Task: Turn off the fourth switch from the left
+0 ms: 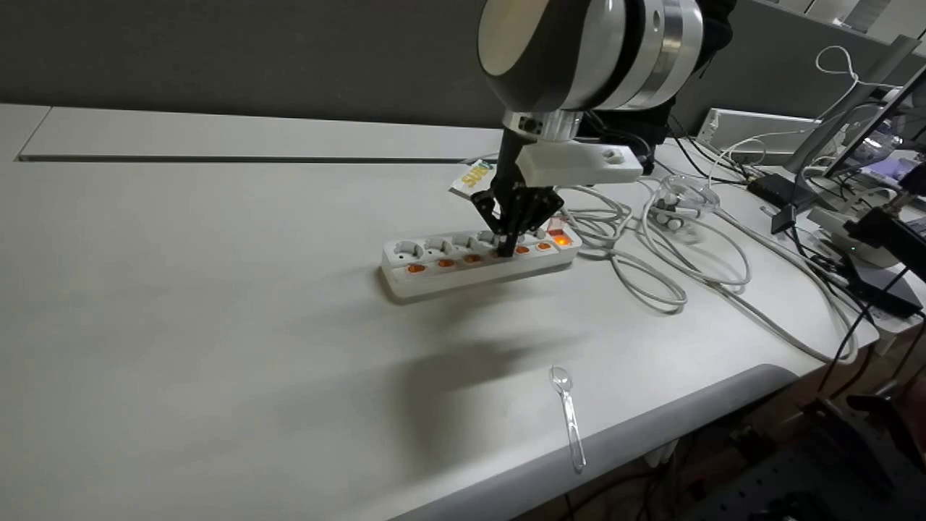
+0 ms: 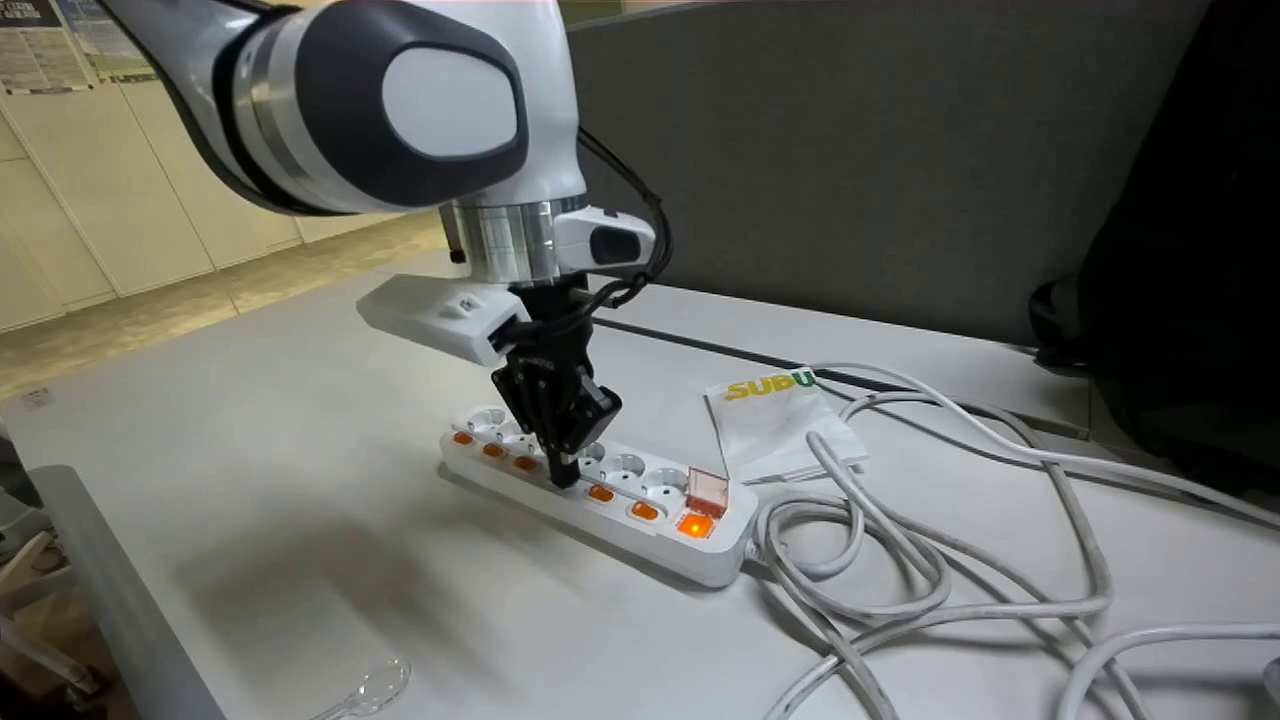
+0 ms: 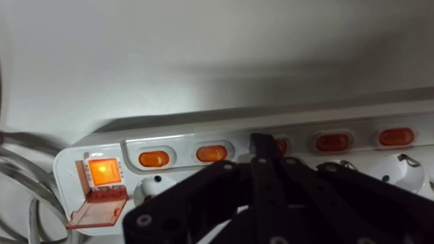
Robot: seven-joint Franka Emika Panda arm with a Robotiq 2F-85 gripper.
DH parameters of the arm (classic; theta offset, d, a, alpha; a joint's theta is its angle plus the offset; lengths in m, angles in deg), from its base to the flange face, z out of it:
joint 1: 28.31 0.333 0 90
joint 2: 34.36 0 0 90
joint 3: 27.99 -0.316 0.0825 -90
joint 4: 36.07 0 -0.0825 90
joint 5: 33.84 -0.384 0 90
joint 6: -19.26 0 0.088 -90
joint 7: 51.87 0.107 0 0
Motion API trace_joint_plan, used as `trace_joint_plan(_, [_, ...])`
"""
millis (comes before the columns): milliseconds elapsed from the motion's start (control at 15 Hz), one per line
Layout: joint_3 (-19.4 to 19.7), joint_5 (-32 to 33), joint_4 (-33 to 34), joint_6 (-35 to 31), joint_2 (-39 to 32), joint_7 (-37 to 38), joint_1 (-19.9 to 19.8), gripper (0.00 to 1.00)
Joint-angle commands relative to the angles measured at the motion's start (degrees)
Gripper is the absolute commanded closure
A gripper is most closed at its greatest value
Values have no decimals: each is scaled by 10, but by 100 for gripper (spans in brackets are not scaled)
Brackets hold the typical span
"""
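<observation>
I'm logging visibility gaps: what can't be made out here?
Orange switch at the jaws, wrist view: partly hidden by them.
Power strip, wrist view: one end cut off by right edge.
Clear spoon, in an exterior view: partly cut off by bottom edge.
Print beside lit switch, wrist view: too small.

We seem to be in an office: white desk (image 1: pixel 181 311), gray partition (image 1: pixel 246 65) at its far edge.

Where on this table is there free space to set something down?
In an exterior view, bare table lies left of the power strip and between it and the spoon. Right of the strip, looped cables crowd the table.
</observation>
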Motion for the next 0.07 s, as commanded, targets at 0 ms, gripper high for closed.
trace_joint_plan(0, [-41, -75, 14, 14, -33, -12, -42, 100])
